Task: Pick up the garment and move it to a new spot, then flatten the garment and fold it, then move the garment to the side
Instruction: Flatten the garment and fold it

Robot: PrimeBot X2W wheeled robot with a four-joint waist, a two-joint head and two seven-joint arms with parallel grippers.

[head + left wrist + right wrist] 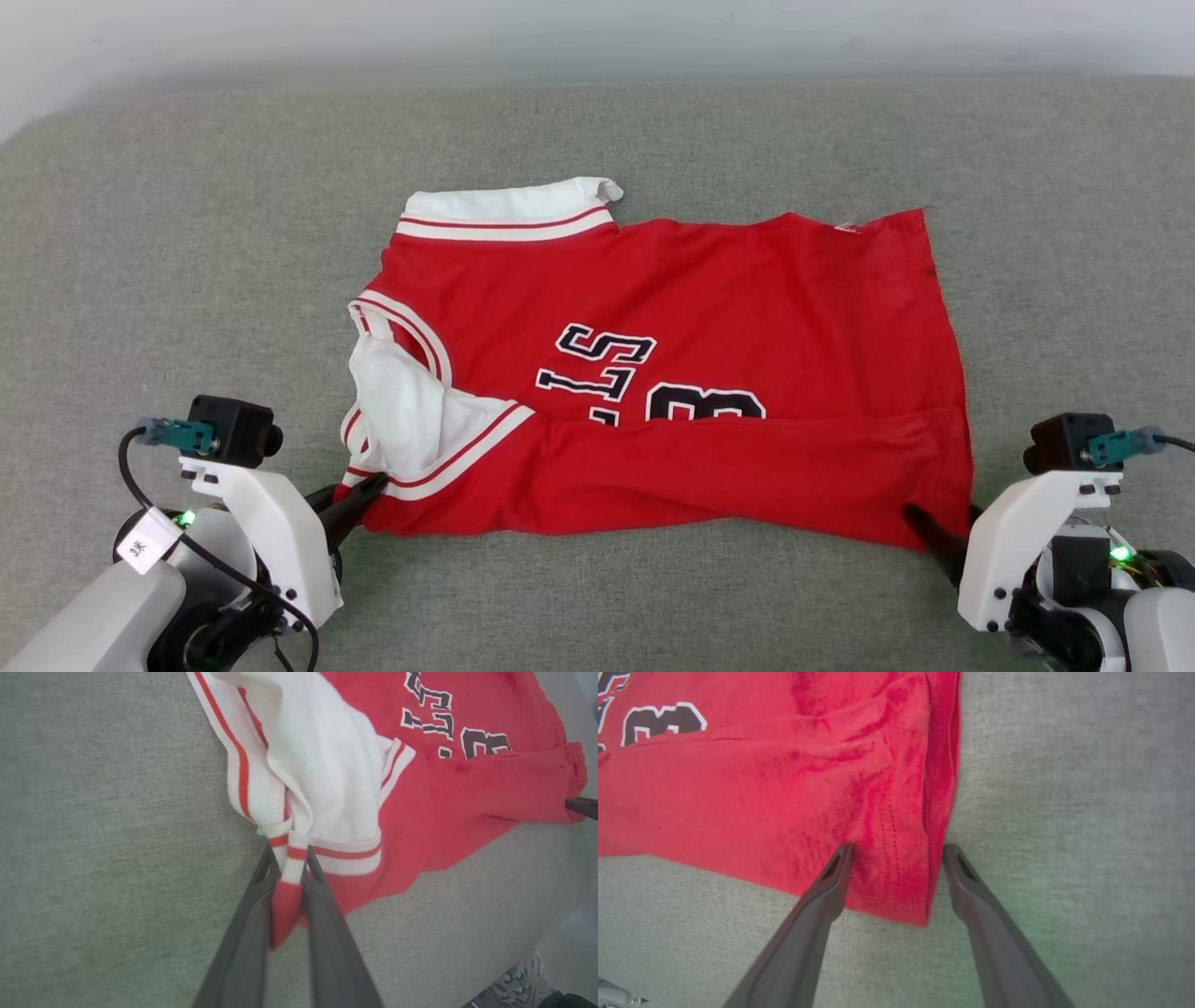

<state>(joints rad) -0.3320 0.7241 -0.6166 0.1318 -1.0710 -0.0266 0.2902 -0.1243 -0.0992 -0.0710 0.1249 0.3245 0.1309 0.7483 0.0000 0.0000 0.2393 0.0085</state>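
Jersey: the red jersey [672, 373] lies mid-surface, near edge folded over; lettering up
Left jaws: my left gripper [290, 868] is pinched onto its striped trim corner
Right jaws: my right gripper [896, 851] gapes wide, straddling the hem corner; holding nothing
Risk: thin trim could slip free; a one-sided lift would skew the fold
Pose: both arms low over the grey fabric surface [187, 233]; fingers angled inward

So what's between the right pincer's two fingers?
A red hem corner of the garment, on the grey surface; the right pincer stands open around it. Right wrist view shows it.
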